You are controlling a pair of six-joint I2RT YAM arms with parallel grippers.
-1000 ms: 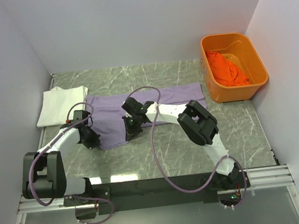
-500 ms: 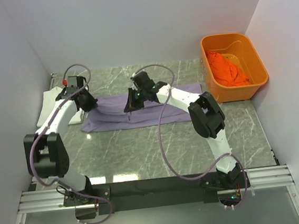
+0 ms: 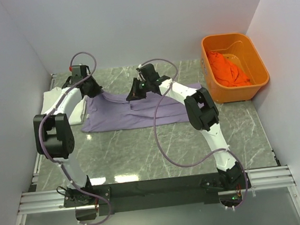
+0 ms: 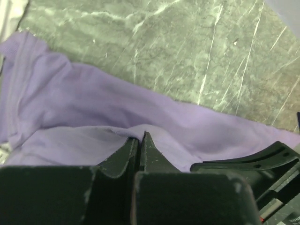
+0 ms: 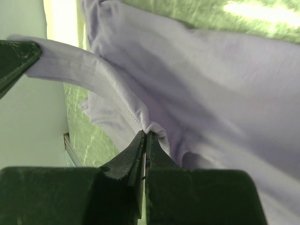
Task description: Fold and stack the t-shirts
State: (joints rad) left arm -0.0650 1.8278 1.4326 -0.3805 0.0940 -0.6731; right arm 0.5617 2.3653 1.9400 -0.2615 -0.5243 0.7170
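The lavender t-shirt [image 3: 118, 118] lies folded lengthwise across the middle of the marble table. My left gripper [image 3: 91, 90] is shut on its upper layer at the far left end, and the cloth peaks over the tips [image 4: 140, 137]. My right gripper [image 3: 134, 94] pinches the hem of that same layer [image 5: 146, 133] near the shirt's middle and holds it raised. A folded white t-shirt [image 3: 49, 101] sits at the far left, partly under the left arm. The orange t-shirt [image 3: 228, 67] lies crumpled in the tub.
The orange plastic tub [image 3: 231, 36] stands at the far right against the side wall. Both arms stretch far across the table, cables looping above them. Walls close in the table at the back and on both sides.
Both grippers have carried the lavender shirt's near edge away from the bases toward the far side, so the shirt is doubled over. They have stayed shut throughout.
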